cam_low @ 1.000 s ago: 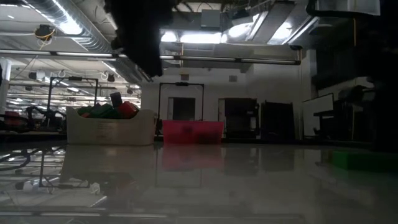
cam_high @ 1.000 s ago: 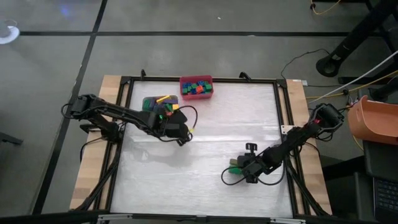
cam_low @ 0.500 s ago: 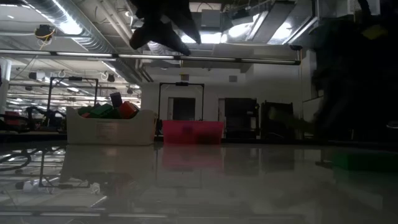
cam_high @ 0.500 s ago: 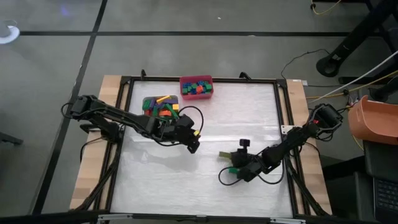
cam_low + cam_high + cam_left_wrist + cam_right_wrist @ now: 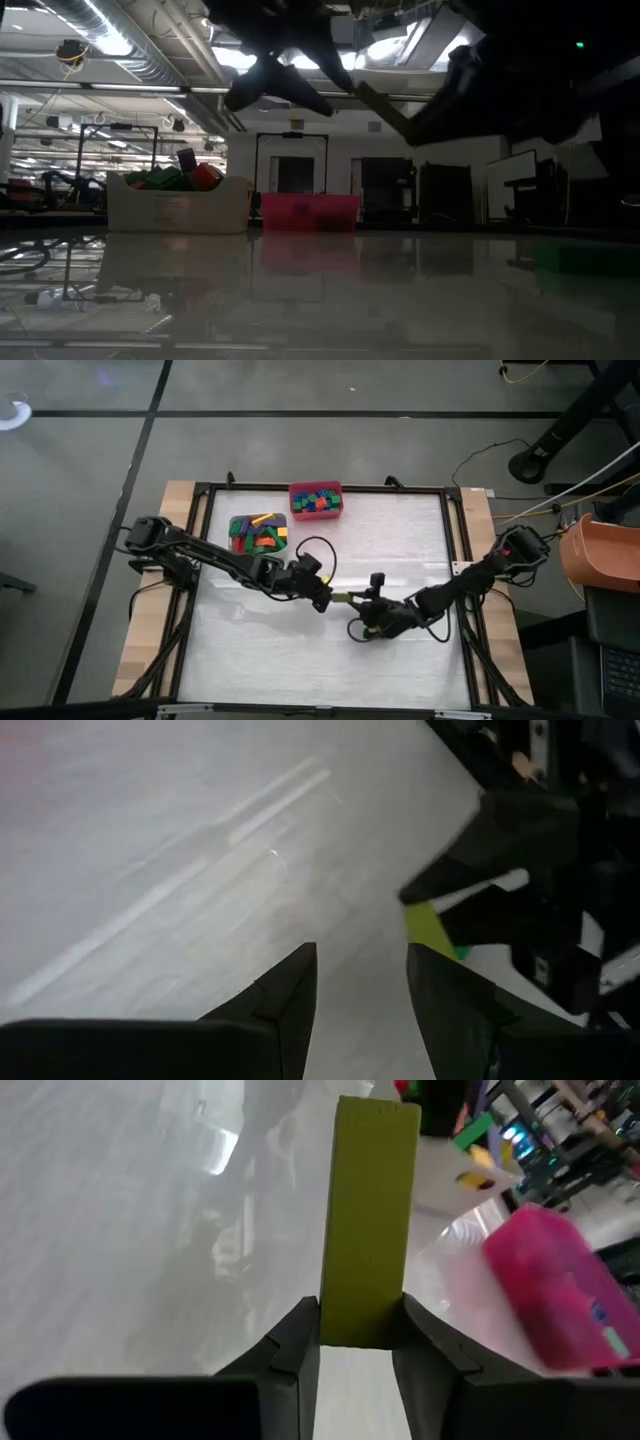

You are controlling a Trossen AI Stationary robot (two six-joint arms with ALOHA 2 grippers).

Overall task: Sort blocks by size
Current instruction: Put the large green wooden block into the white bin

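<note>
My right gripper (image 5: 353,604) is near the table's middle, shut on a long yellow-green block (image 5: 368,1220) that is raised off the table. My left gripper (image 5: 324,600) stands open just to its left and faces it. The block's free end (image 5: 428,927) lies ahead of the left fingers, not between them. In the low view both grippers hang dark and high, with the block (image 5: 383,112) slanting between them. A green block (image 5: 580,258) lies flat on the table. The other blocks fill a white bin (image 5: 258,532) and a red bin (image 5: 316,500). My right gripper pinches the yellow-green block by one end (image 5: 362,1332), a finger on each long side. The fingers come from the table's right, slanting a little downward, and lie along the block. The block sticks straight out past the fingertips toward my left gripper, clear of the table.
The white bin (image 5: 178,205) and the red bin (image 5: 310,212) stand at the table's far edge, left of centre. A black frame (image 5: 455,560) runs round the table. Cables loop beside both arms. Bare tabletop lies near and to the right.
My left gripper has left the white bin and swung toward the table's middle and near side, tipping more level. My right gripper has risen and gone toward the table's left, tipping from downward to nearly level, with the yellow-green block now off the table. The green block stays put.
</note>
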